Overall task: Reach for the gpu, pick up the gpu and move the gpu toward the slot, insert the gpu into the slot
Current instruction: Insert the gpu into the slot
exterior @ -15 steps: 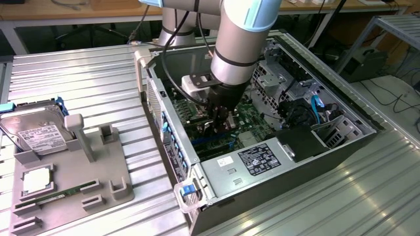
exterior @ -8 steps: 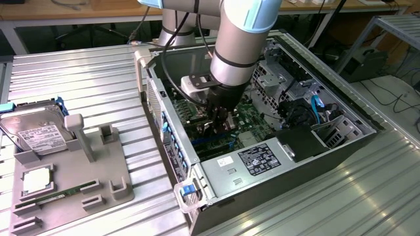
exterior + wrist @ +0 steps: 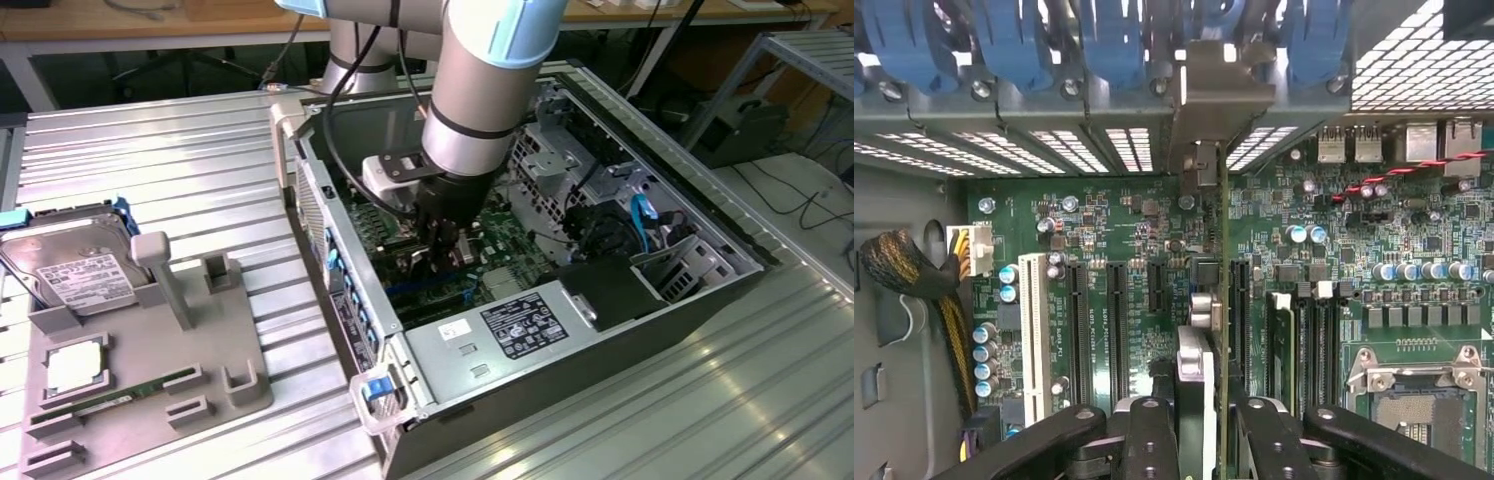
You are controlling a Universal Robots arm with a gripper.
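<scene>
Filling most of the ribbed metal surface, the open computer case holds the green motherboard, and the arm reaches down into it. Insertion looks to be the step in hand: the end effector is clamped on the gpu, held edge-on over the board, its silver bracket against the rear openings. Seating likely calls for a straight, aligned press into the slot. A white-labelled hard drive sits apart; its writing, and the power supply label, are unreadable.
</scene>
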